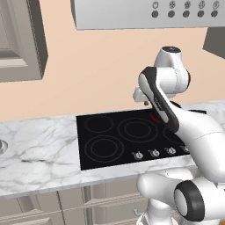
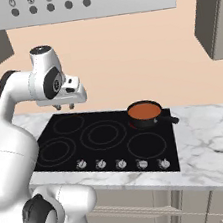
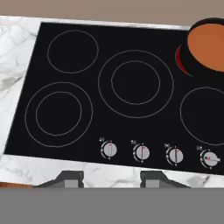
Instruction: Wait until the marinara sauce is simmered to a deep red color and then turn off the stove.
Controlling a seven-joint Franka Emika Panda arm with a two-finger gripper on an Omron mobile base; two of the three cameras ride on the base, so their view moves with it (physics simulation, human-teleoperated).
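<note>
The stove (image 2: 102, 135) is a black glass cooktop (image 1: 114, 136) set in a marble counter. At its back right stands a small dark pot (image 2: 145, 119) holding the marinara sauce (image 2: 144, 110), which looks orange-red (image 3: 209, 43). The burner under the pot glows red (image 3: 179, 59). Several silver knobs (image 3: 141, 152) line the front edge, and the second knob (image 3: 210, 158) from the right is turned to a different angle from the others. My gripper (image 2: 64, 107) hovers high above the stove's front edge, left of the middle, well apart from pot and knobs. Its fingers (image 3: 70, 177) stand apart with nothing between them.
A grey hood (image 2: 92, 0) with dark round buttons hangs over the stove. Marble counter (image 2: 208, 139) stretches to both sides (image 1: 35, 145). Wall cabinets hang at the left (image 1: 22, 39) and at the right (image 2: 212, 12). The pot's handle (image 2: 168, 119) points right.
</note>
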